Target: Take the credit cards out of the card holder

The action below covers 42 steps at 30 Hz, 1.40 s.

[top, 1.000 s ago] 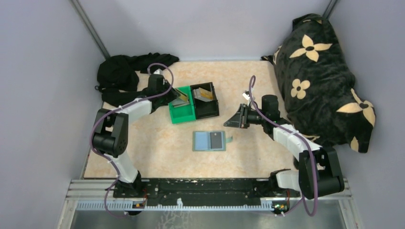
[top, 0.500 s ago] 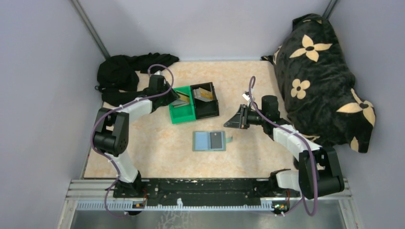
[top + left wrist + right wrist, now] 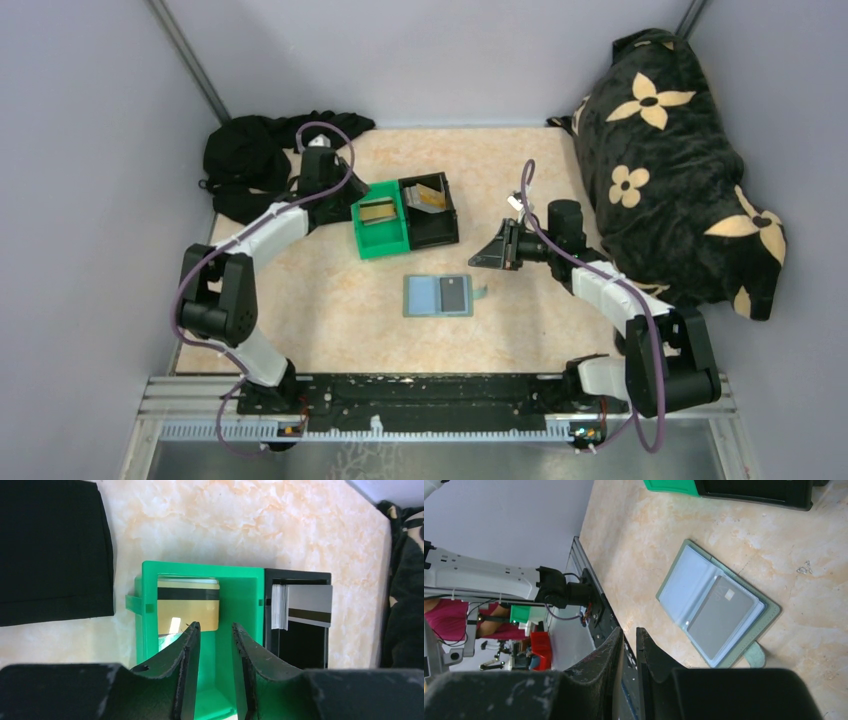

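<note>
Left gripper [image 3: 215, 626] jaws parted, empty; gold dark-striped card [image 3: 188, 609] parked in green plastic bin [image 3: 240, 605] just ahead. Right gripper [image 3: 630, 630] barely parted, empty, staged near open grey-blue bi-fold wallet [image 3: 684, 587], likely for the next card.

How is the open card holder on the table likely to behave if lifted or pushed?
The card holder lies flat in two thin panels, so it would probably fold at the spine if lifted by one edge. The panel holding the dark card is likely stiffer.
</note>
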Available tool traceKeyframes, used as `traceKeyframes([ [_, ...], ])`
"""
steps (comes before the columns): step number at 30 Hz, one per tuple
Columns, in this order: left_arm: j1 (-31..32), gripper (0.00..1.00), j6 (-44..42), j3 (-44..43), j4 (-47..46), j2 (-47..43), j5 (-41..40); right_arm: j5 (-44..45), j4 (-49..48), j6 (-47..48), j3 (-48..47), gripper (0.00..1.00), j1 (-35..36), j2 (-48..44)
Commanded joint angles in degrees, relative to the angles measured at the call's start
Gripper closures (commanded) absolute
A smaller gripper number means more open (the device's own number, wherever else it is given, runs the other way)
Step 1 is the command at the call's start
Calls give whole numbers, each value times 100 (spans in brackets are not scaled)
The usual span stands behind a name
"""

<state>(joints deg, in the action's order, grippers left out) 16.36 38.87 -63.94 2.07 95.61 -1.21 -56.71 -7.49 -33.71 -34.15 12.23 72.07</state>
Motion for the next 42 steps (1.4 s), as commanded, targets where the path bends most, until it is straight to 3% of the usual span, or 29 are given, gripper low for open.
traceKeyframes([
  [1,101,65,-221,-162,8,-251,-41,-92,-289,-8,18,84,-7,19],
  [8,648,64,-382,-303,-411,74,515,-21,-197,30,-5,84,-3,-22],
  [12,1338,63,-898,-144,-821,-109,399,835,698,555,-160,82,-3,-23],
  [16,1998,64,-1326,364,-1317,-415,786,2008,1462,1109,-218,58,89,-208],
  [19,2125,66,-1032,1088,-1715,-662,1149,2812,1836,1275,-255,54,282,-384],
  [24,2274,73,-574,2165,-2007,-882,1478,2875,1606,1045,82,61,574,-230],
  [27,2500,85,-484,2630,-1785,-1046,1342,3167,1456,764,179,65,1223,-269],
  [29,2589,99,-413,2899,-1742,-1138,1370,3311,1317,579,232,66,1490,-246],
  [42,2627,100,-208,3026,-1907,-649,1632,3462,936,458,302,69,1725,567],
])
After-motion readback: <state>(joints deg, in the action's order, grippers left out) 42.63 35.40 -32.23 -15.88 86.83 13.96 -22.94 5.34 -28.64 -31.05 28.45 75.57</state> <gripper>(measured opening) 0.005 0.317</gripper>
